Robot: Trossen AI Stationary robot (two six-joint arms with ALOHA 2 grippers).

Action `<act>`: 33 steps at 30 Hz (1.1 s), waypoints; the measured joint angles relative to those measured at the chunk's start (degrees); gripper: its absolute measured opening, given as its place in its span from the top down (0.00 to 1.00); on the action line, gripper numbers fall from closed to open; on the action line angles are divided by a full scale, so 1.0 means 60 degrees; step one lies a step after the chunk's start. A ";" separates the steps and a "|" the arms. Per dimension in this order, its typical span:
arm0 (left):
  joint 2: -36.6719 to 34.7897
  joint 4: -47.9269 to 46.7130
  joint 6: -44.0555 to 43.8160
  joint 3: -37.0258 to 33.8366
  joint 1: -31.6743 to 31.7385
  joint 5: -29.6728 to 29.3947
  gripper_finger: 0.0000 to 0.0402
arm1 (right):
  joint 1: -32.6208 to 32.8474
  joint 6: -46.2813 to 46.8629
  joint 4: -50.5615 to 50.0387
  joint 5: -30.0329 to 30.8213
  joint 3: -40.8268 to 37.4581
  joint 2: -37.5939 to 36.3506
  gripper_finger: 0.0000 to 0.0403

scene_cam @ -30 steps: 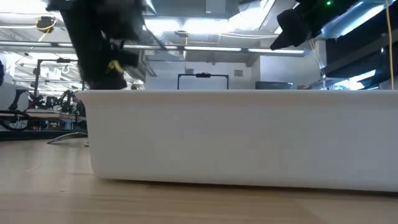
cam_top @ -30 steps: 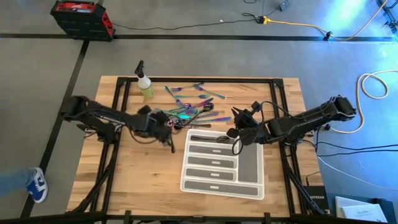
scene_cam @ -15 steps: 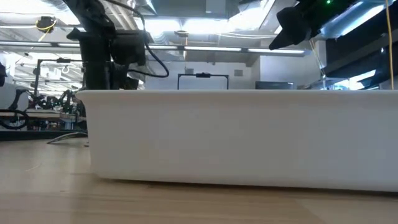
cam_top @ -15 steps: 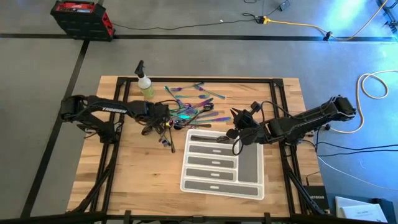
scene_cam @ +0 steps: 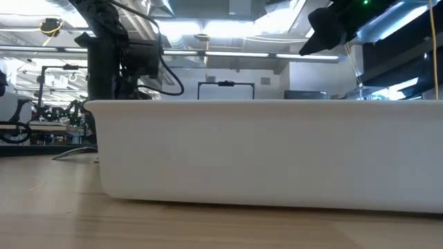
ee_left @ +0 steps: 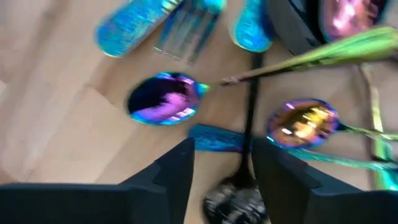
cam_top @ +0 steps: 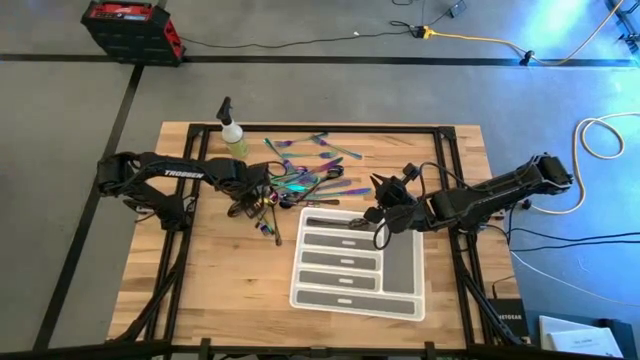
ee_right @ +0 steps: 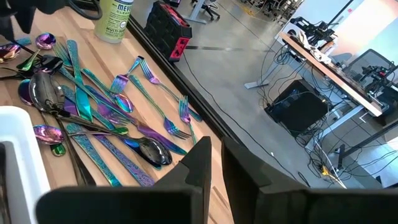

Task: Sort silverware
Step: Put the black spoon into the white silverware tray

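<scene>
The silverware [cam_top: 305, 175] lies in a loose iridescent pile on the wooden table beyond the white tray [cam_top: 405, 262]; it also shows in the right wrist view [ee_right: 93, 106]. My left gripper [cam_top: 260, 203] points down over the pile's left end, open. In its wrist view the fingers [ee_left: 224, 152] stand on either side of a black spoon [ee_left: 250, 99], whose bowl [ee_left: 233, 199] lies between them. I cannot tell whether they touch it. My right gripper [cam_top: 376, 212] hangs shut over the tray's far right corner, with nothing in it [ee_right: 216, 146].
A yellow-green spray bottle [cam_top: 234, 135] stands at the far left of the pile. A few loose pieces [cam_top: 270, 230] lie off the tray's far left corner. The tray's white wall [scene_cam: 263, 152] fills the low view. Bare wood lies left of the tray.
My left gripper has barely moved across the table, staying at the left end of the pile. It has sunk a little and tipped until it points down. My right arm has kept still.
</scene>
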 joint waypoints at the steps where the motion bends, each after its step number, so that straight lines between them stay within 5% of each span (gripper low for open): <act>1: 0.0000 0.0014 0.0004 0.0000 0.0000 0.0209 0.62 | 0.0000 0.0000 0.0000 0.0000 0.0000 0.0000 0.95; 10: 0.0039 0.0059 0.0227 0.0000 0.0051 0.0042 0.62 | 0.0000 0.0000 0.0000 -0.0004 -0.0001 0.0000 0.95; 27: -0.0034 0.0704 0.0458 -0.0911 0.0300 0.0465 0.76 | 0.0000 -0.0033 -0.0007 -0.0004 -0.0004 0.0000 0.95; 33: -0.0146 0.0781 0.0916 -0.0922 0.0302 0.0596 0.93 | 0.0000 -0.0025 0.0004 -0.0004 -0.0004 0.0000 0.95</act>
